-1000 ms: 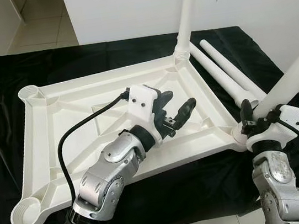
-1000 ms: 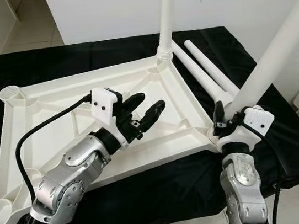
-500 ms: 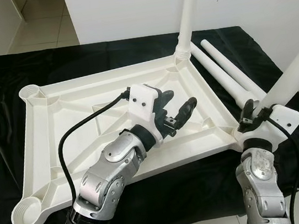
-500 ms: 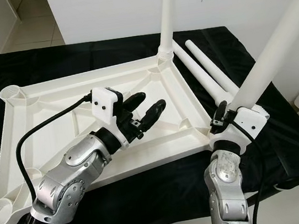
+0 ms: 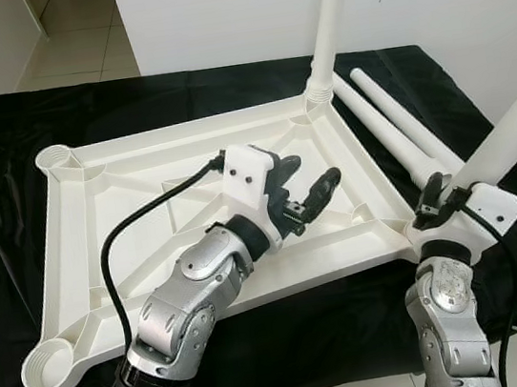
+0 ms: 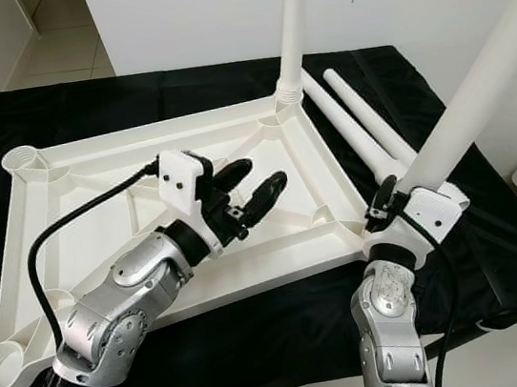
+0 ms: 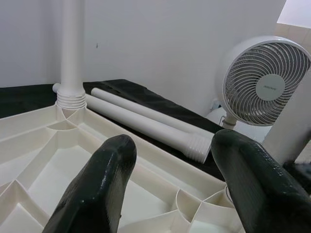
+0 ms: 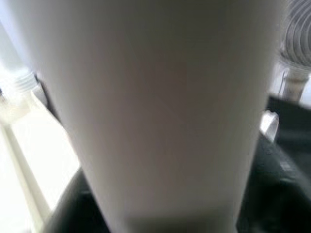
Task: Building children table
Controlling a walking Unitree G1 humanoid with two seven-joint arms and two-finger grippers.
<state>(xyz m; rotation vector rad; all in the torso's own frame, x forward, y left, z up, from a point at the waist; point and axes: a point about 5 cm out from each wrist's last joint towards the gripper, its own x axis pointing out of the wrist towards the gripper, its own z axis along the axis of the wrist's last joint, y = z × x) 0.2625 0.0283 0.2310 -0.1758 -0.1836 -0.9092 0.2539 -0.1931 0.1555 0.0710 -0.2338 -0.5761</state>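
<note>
A black cloth [image 5: 4,162] covers the supporting surface. Directly on it lies the white tabletop frame [image 5: 72,239], underside up, with sockets at its corners. Two loose white legs [image 5: 394,126] lie side by side on the cloth, just beside the frame's far right edge.

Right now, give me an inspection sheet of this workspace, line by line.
Surface: black cloth over the whole work area.
Job's things: white tabletop lies upside down; one leg stands in the far right corner socket; a second leg is at the near right corner, tilted; two spare legs lie on the cloth beside the tabletop.
Clutter: nothing seen.
Grippers: left gripper open, hovering over the tabletop; right gripper shut on the tilted leg near its lower end.
Cables: black cable loops from the left wrist back along the arm.
Surroundings: white wall, tiled floor, white fan.
</note>
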